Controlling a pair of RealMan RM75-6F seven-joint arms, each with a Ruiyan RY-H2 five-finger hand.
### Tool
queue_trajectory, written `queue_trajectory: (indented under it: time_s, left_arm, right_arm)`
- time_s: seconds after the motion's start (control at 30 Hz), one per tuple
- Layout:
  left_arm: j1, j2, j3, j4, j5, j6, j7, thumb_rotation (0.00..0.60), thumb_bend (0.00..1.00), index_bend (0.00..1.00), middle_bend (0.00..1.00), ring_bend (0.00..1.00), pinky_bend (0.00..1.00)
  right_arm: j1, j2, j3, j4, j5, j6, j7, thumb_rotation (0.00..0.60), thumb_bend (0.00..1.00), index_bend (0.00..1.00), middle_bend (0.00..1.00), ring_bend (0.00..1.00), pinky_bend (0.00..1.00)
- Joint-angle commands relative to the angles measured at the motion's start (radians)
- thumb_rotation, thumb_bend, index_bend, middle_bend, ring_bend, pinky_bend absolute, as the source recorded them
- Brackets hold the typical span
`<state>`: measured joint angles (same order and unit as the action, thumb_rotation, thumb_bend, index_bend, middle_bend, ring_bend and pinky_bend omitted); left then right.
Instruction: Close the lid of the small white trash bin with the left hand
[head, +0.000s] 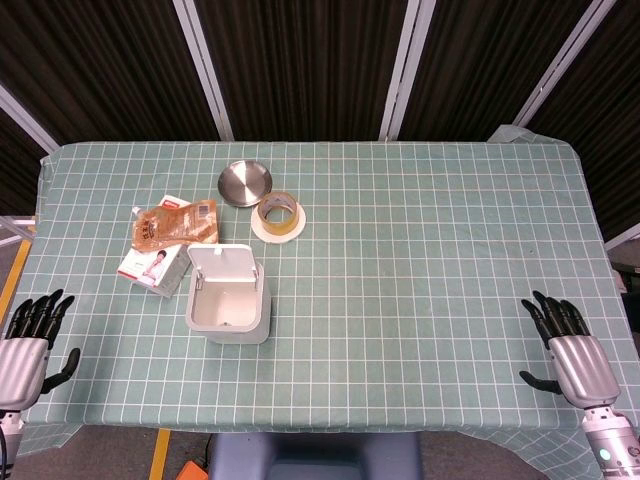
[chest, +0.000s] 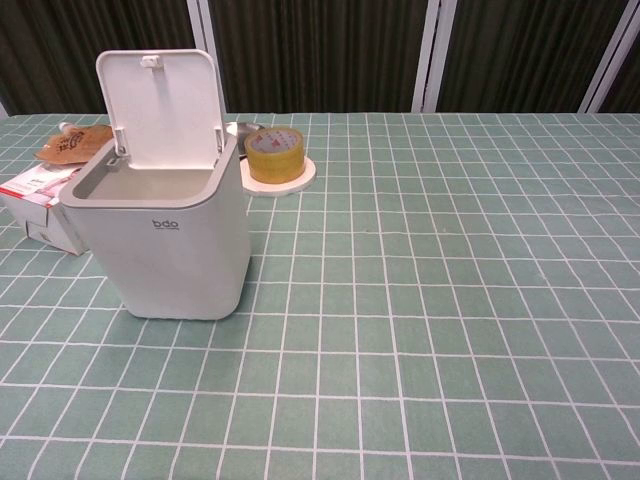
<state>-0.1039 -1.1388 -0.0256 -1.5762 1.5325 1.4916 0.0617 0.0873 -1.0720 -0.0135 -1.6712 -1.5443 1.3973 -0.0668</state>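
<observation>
The small white trash bin (head: 229, 305) (chest: 163, 240) stands left of the table's middle. Its lid (head: 222, 265) (chest: 160, 108) is up, hinged at the far side, and the inside looks empty. My left hand (head: 28, 345) hovers at the front left corner of the table, well left of the bin, fingers apart and holding nothing. At the front right edge my right hand (head: 568, 348) also has its fingers spread and empty. Neither hand shows in the chest view.
A white box (head: 152, 268) (chest: 40, 195) lies just left of the bin with a brown packet (head: 176, 224) on top of it. Further back are a steel dish (head: 245, 184) and a tape roll (head: 278, 214) (chest: 276, 155) on a white coaster. A green checked cloth (head: 430, 280) covers the table.
</observation>
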Motion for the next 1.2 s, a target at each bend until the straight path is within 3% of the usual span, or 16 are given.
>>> queue_trajectory:
  time_s: [0.03,0.17,0.27,0.33,0.4,0.43,0.5,0.6,0.67,0.93,1.2]
  left_arm:
    - [-0.004,-0.004,0.001,0.005,0.012,0.001,-0.008,0.600,0.44,0.03,0.00,0.00,0.00]
    - [-0.020,-0.040,-0.022,0.037,0.044,0.034,-0.060,0.600,0.44,0.01,0.00,0.00,0.03]
    - [-0.048,-0.083,-0.063,0.071,0.072,0.075,-0.078,0.600,0.44,0.01,0.05,0.02,0.19]
    - [-0.079,-0.097,-0.111,0.055,0.085,0.105,-0.087,0.600,0.44,0.01,0.22,0.16,0.43]
    - [-0.128,-0.105,-0.163,0.041,0.107,0.116,-0.108,0.600,0.45,0.03,0.54,0.46,0.77]
    - [-0.154,-0.099,-0.178,0.031,0.111,0.098,-0.131,0.600,0.46,0.05,0.68,0.60,0.89]
    - [-0.207,-0.072,-0.215,-0.019,0.084,0.033,-0.169,0.600,0.47,0.07,0.87,0.78,0.99]
    - [-0.271,-0.038,-0.257,-0.092,0.040,-0.055,-0.140,0.600,0.47,0.11,1.00,0.96,1.00]
    - [-0.301,-0.019,-0.276,-0.141,0.011,-0.101,-0.109,0.600,0.47,0.15,1.00,1.00,1.00]
    - [-0.421,0.078,-0.336,-0.342,-0.249,-0.364,-0.008,0.600,0.47,0.23,1.00,1.00,1.00]
    - [-0.522,0.068,-0.321,-0.392,-0.332,-0.460,0.133,0.600,0.47,0.22,1.00,1.00,1.00]
  right_arm:
    - [-0.001,0.003,-0.002,-0.005,-0.001,-0.001,0.002,0.600,0.12,0.00,0.00,0.00,0.00]
    - [-0.006,0.011,-0.010,-0.012,-0.008,0.003,-0.010,0.600,0.12,0.00,0.00,0.00,0.00]
    - [-0.013,0.021,-0.012,-0.028,-0.018,0.018,0.003,0.600,0.12,0.00,0.00,0.00,0.00]
    - [-0.016,0.023,-0.014,-0.030,-0.031,0.030,0.011,0.600,0.12,0.00,0.00,0.00,0.00]
    - [-0.018,0.025,-0.016,-0.030,-0.040,0.035,0.013,0.600,0.12,0.00,0.00,0.00,0.00]
    - [-0.018,0.024,-0.016,-0.030,-0.043,0.037,0.012,0.600,0.12,0.00,0.00,0.00,0.00]
    - [-0.020,0.020,-0.017,-0.031,-0.044,0.038,-0.001,0.600,0.12,0.00,0.00,0.00,0.00]
    - [-0.018,0.014,-0.020,-0.035,-0.051,0.033,-0.021,0.600,0.12,0.00,0.00,0.00,0.00]
    - [-0.017,0.013,-0.021,-0.036,-0.053,0.030,-0.031,0.600,0.12,0.00,0.00,0.00,0.00]
    - [-0.013,0.012,-0.019,-0.038,-0.049,0.023,-0.032,0.600,0.12,0.00,0.00,0.00,0.00]
    - [-0.008,0.018,-0.020,-0.043,-0.036,0.004,-0.035,0.600,0.12,0.00,0.00,0.00,0.00]
